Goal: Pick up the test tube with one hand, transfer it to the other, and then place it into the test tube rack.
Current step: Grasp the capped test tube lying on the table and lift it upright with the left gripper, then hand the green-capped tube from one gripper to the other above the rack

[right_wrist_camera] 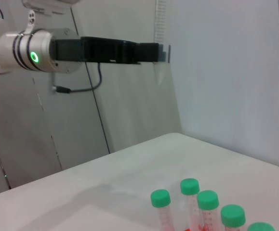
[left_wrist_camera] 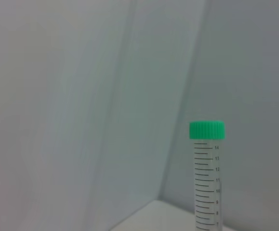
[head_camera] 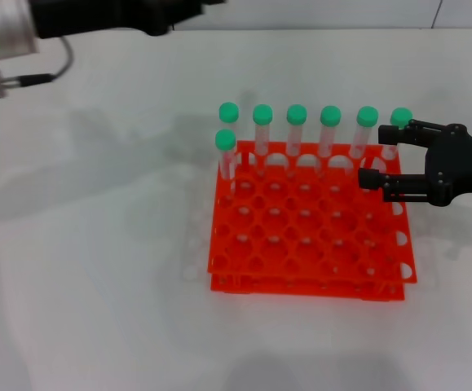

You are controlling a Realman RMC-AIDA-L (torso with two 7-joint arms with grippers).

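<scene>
Rack [head_camera: 301,244]: nearest the head camera, an orange-red two-tier grid in the middle of the white table [head_camera: 81,269]; its front rows of holes are bare.
Tubes in the rack: six green-capped tubes stand along the rack's far edge, and one more sits a row nearer at its far left corner [head_camera: 226,155].
Right gripper [head_camera: 382,159]: low at the rack's far right corner, fingers parted and held above the tubes, with nothing between them.
Left gripper [right_wrist_camera: 151,52]: raised high, well away from the rack toward the table's far left; its fingers are closed on a tube.
Left wrist view: a single graduated tube [left_wrist_camera: 206,178] is held upright against a blank wall.
Handling: the tube looks light, stiff and smooth, likely slippery under hard pads.
Where to hold: on the clear barrel just under the cap, kept upright so it drops straight into a hole.
</scene>
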